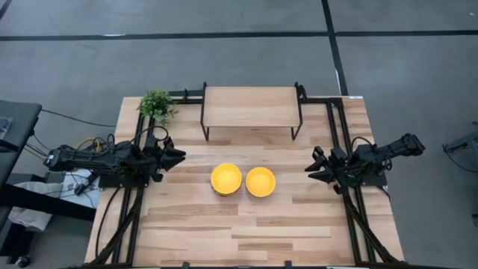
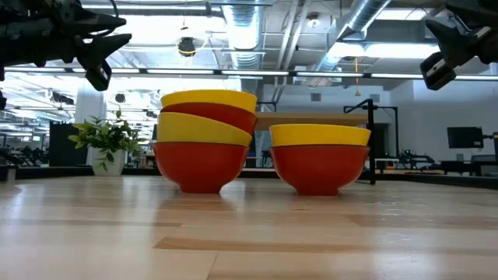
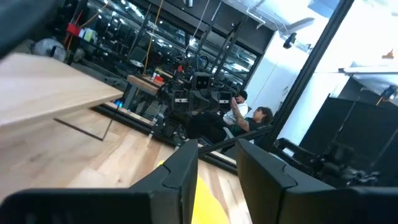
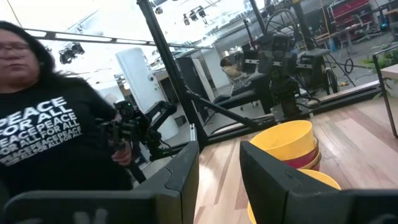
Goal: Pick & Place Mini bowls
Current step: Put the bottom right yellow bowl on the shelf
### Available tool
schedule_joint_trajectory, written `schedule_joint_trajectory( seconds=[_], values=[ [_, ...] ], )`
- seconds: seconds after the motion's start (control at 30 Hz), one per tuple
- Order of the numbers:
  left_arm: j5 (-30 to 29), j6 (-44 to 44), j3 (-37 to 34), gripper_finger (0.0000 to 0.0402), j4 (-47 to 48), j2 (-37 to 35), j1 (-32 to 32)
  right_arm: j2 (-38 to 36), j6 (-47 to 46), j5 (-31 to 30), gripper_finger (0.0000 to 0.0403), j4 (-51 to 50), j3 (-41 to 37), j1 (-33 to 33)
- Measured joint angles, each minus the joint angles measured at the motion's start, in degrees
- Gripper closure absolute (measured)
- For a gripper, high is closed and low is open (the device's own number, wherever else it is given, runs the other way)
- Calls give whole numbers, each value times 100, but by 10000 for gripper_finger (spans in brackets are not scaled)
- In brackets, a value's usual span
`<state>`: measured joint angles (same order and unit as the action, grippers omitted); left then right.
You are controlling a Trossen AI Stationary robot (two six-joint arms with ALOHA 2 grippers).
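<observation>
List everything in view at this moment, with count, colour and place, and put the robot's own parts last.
Stacked mini bowls: four nested, two yellow and two red, alternating, table centre, on the left arm's side.
Other mini bowls: two nested, yellow inside red, beside the stack, apart from it.
Wooden shelf: one, light wood on a black frame, far edge of the table.
Plant: one, green, far corner on the left arm's side.
Table: one, light wood.
People: three, one in a black printed T-shirt, two seated, beyond the table.
Left gripper: open, empty, left of the bowls.
Right gripper: open, empty, right of the bowls.
</observation>
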<state>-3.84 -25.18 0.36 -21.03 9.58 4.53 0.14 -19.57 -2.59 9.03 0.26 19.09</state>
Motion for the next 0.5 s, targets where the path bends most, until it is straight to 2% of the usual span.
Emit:
schedule_joint_trajectory(
  seconds=[0.23, 0.33, 0.5],
  values=[
    [-25, 299, 0, 293, -7, 11, 0, 0, 5, 0, 296, -1, 2, -2],
    [-333, 379, 0, 293, -10, 22, 1, 0, 461, -125, 296, 3, 0, -11],
    [-518, -6, 0, 293, -158, 22, 1, 0, 478, -387, 296, 53, 2, -11]
  ],
)
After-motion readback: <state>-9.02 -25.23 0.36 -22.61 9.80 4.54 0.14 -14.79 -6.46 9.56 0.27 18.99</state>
